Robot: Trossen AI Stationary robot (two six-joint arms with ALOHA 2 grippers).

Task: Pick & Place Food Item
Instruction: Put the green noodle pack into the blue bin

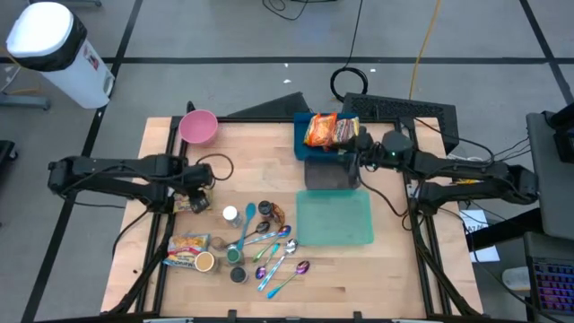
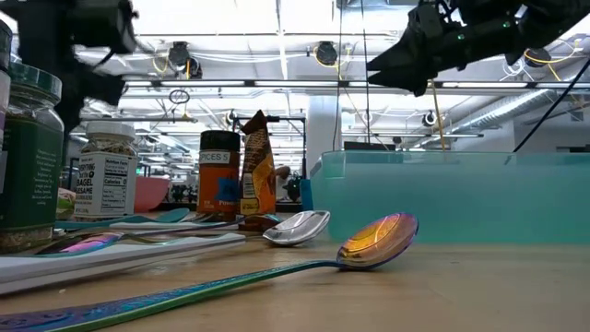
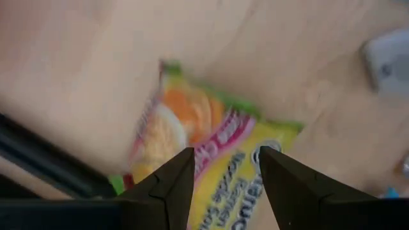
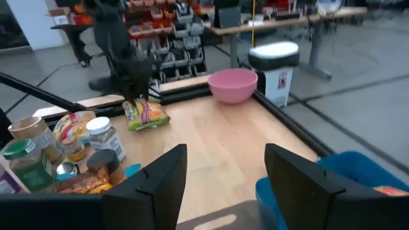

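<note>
Overhead, left hand open above noodle packet, near table edge.

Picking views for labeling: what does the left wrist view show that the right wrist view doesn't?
Only left wrist: the left gripper open just above the noodle packet, label print visible. Only right wrist: the pink bowl, spice jars, blue bin and the open right gripper. Both: the noodle packet and the wooden table.

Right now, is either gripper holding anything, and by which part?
Nothing held. Left gripper hangs open over the yellow noodle packet, not gripping it. Right gripper is open and empty near the blue bin.
</note>
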